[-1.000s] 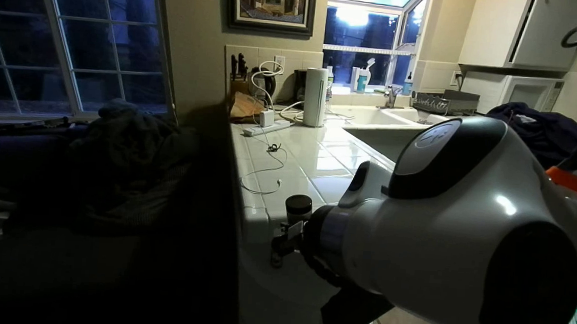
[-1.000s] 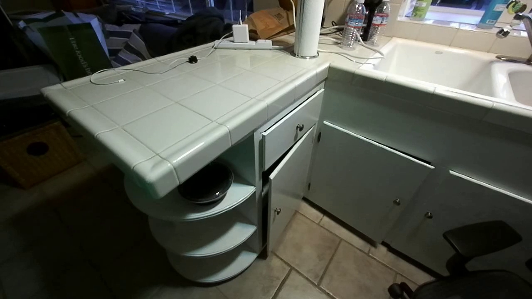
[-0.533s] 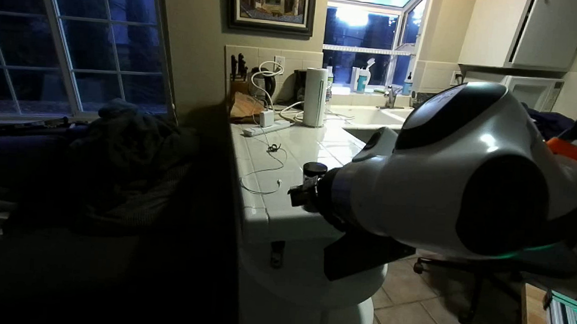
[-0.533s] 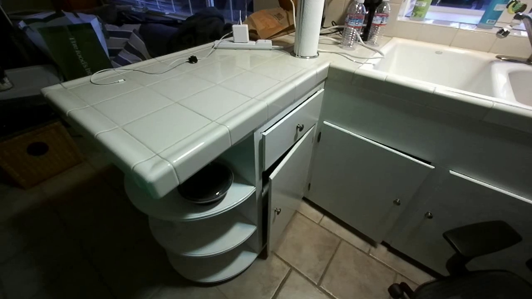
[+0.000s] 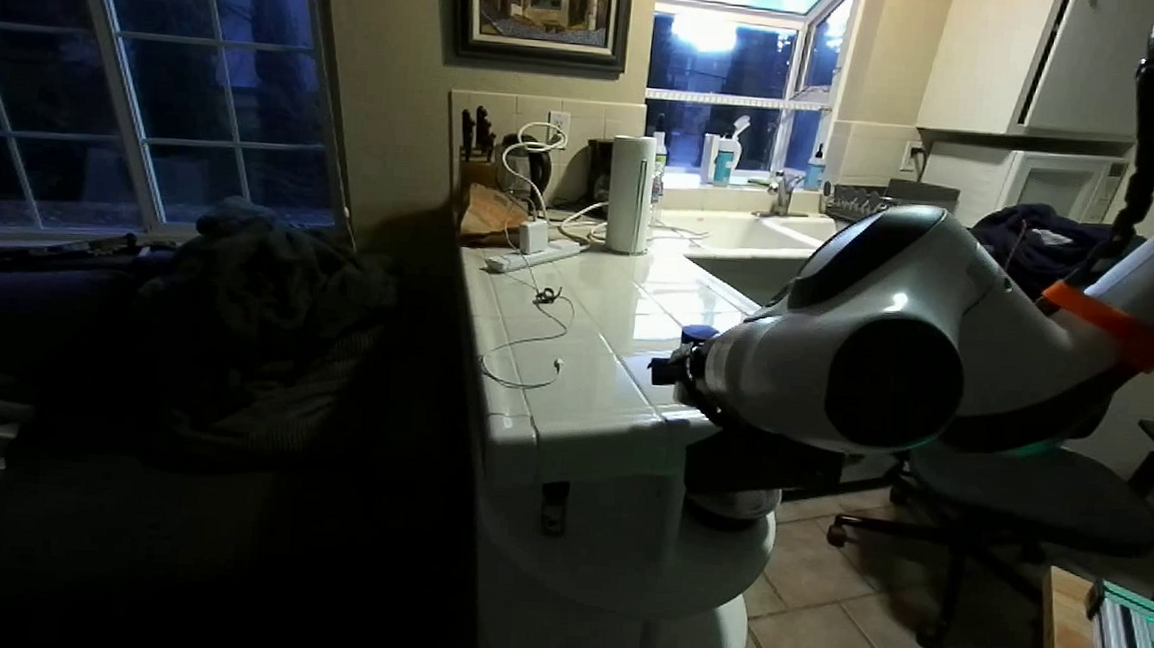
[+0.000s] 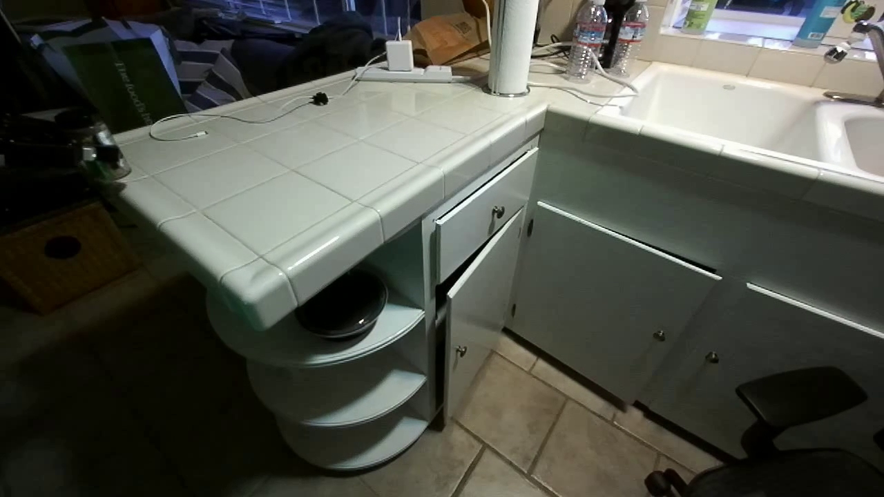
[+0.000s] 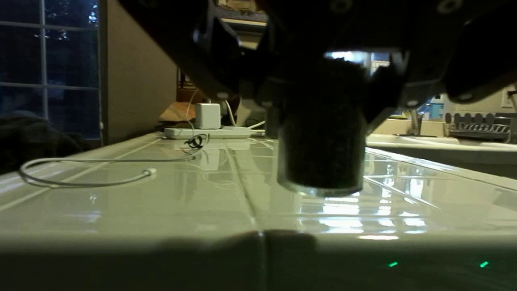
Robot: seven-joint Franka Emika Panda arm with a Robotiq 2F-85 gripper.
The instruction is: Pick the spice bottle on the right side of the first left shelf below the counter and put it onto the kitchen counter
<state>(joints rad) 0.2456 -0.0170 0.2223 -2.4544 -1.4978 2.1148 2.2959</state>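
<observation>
One unhurried push inward seems right for us: with the black two-fingered claw (image 7: 323, 107) pinching the short cylindrical clear-glass spice bottle (image 7: 321, 161), we should bring it well inside the edge of the glossy white-tiled kitchen counter (image 7: 161, 210), avoid the thin white cable (image 7: 80, 185) at 9 o'clock, and let go only once the base sits flat. Our bottle looks close to upright, dark within the glass, its round base apparently above the tiles, near the counter's corner between 9 and 10 o'clock in an exterior view.
</observation>
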